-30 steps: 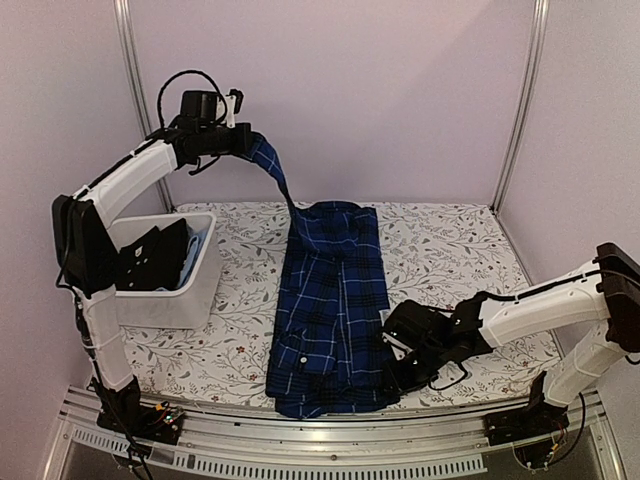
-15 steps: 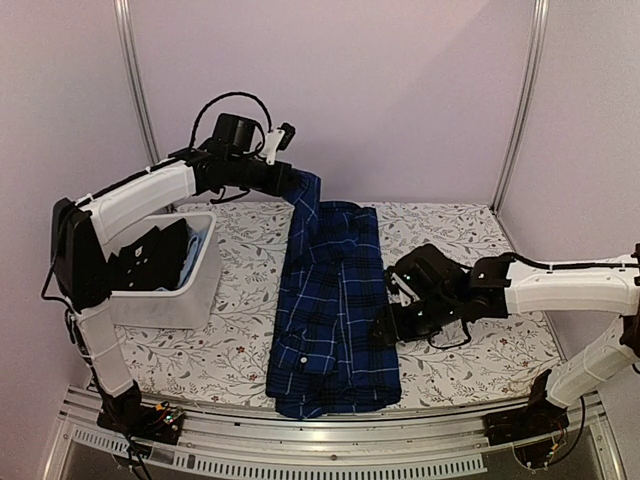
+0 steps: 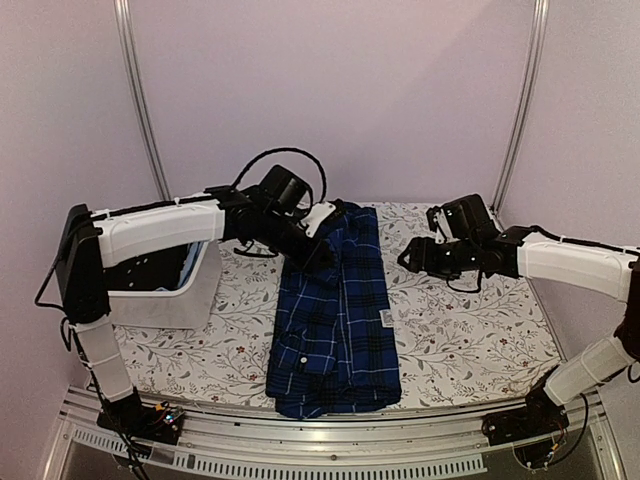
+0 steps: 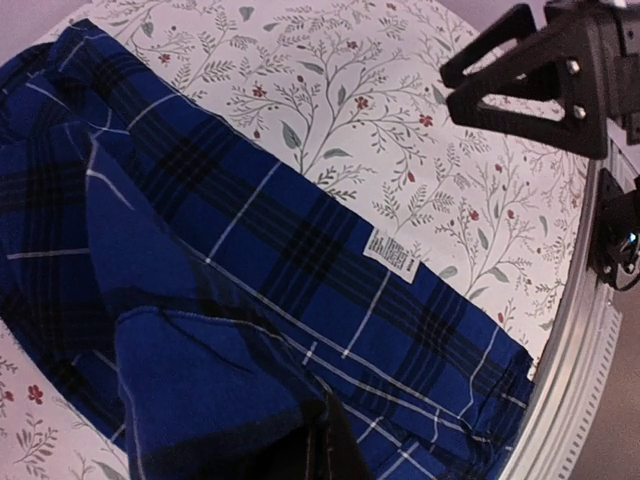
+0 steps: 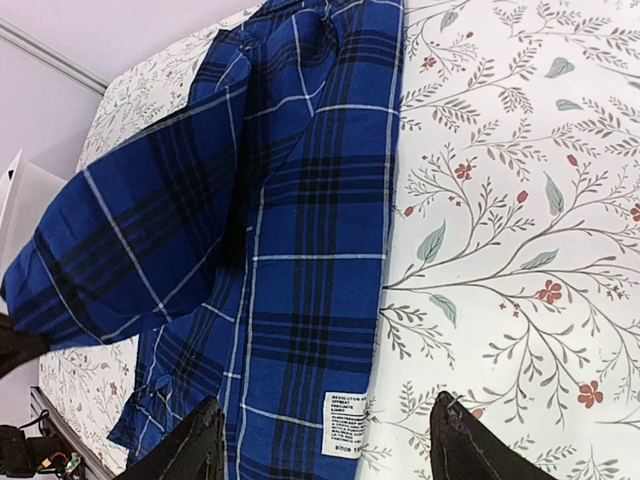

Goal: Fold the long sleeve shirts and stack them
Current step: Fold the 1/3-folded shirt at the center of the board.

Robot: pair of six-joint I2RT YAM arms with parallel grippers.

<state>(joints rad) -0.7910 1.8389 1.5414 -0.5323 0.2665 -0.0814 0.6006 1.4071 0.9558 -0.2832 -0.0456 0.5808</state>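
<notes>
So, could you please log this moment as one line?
left gripper: shut on plaid shirt sleeve | right gripper: open, holding nothing | shirt body: lying folded lengthwise on table

Plaid shirt (image 4: 250, 230) folded on floral cloth (image 4: 420, 160) — white label (image 4: 391, 252) showing.

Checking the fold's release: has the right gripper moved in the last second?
Yes. The right gripper has left the plaid shirt's near corner by the front rail, toward the back wall.
</notes>
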